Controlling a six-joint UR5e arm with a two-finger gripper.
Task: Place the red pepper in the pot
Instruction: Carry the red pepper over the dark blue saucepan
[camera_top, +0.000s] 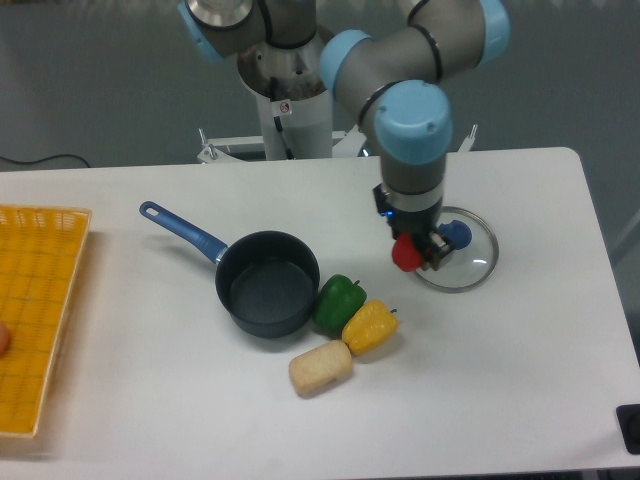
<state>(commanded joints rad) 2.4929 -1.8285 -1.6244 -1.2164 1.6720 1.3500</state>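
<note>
My gripper (408, 252) points straight down and is shut on the red pepper (405, 256), held in the air above the table just left of the glass lid. The pot (267, 283), a dark round saucepan with a long blue handle (182, 231), stands empty to the lower left of the gripper, roughly a pot's width and a half away. The fingers are partly hidden behind the pepper.
A round glass lid with a blue knob (457, 250) lies right of the gripper. A green pepper (339, 303), a yellow pepper (370, 326) and a beige corn-like piece (320, 368) sit against the pot's right side. A yellow basket (35, 310) is at the left edge.
</note>
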